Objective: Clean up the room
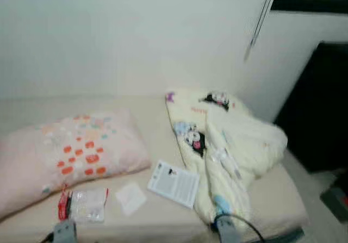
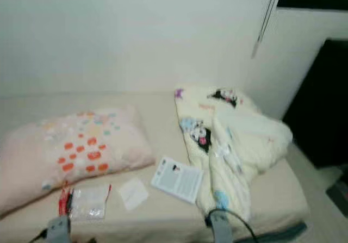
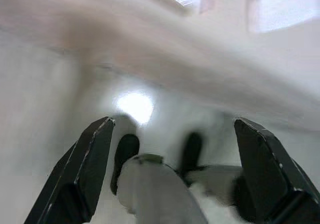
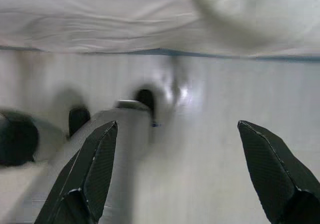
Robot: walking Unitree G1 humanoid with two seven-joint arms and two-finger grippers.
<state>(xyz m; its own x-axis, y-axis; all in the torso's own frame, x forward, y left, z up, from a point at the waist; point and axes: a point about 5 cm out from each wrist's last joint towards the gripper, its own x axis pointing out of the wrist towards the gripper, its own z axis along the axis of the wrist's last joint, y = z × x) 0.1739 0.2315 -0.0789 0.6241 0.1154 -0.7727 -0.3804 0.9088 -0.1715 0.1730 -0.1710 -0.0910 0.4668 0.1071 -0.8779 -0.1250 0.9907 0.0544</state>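
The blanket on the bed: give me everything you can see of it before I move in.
The blanket is cream, soft-looking fabric printed with small cartoon figures in black, pink and blue. It lies crumpled and bunched, not spread, on the right half of the bed, running from near the wall to the front edge. Its left edge lies beside the printed paper sheet. The picture is blurred, so finer detail is unclear.

Left hand (image 3: 172, 174) showing two long black wedge fingers, matte, angular tips. Right hand (image 4: 177, 176) showing same black fingers with faint woven texture. Grey arm ends (image 1: 64, 231) poking in, black cable (image 1: 244, 224) looping off one.
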